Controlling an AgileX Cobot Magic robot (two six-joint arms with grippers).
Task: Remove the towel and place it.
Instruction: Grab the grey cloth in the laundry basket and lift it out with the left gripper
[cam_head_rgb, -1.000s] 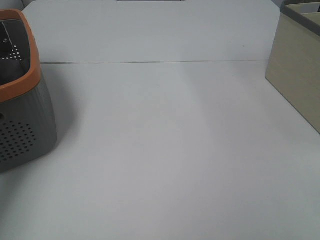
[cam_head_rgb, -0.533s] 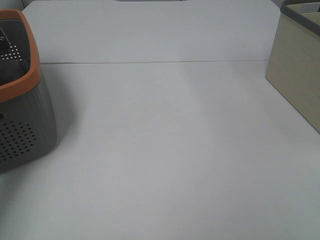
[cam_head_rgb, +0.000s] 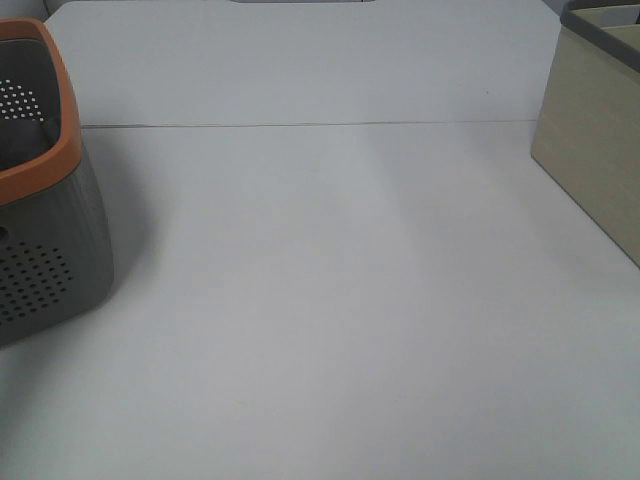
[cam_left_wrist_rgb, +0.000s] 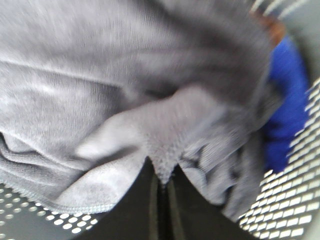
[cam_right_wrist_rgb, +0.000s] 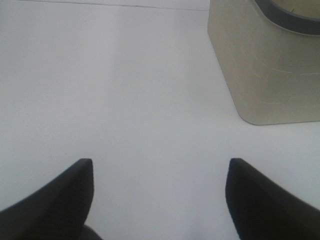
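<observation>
Inside the basket (cam_head_rgb: 45, 270), right up at the lens, the left end effector (cam_left_wrist_rgb: 161, 179) is pinched fully shut on a fold of the towel (cam_left_wrist_rgb: 125, 95), with a tuft of plush squeezed between the tips. The towel lies directly ahead of those tips, heaped and rumpled against the basket's perforated wall. It's so bunched that I can't call its long axis. Past it, deeper in the basket, there's something blue (cam_left_wrist_rgb: 287, 115); I can't tell what it is. The move ahead looks like a straight lift up out of the basket, and the left arm is plainly the one on the job. Out across the bench (cam_head_rgb: 330, 300), well apart from the basket, the right end effector (cam_right_wrist_rgb: 160, 167) hangs spread wide with nothing in it, a beige box (cam_right_wrist_rgb: 260, 65) beyond. The count: one towel, one basket, one box, one blue thing, two end effectors.
</observation>
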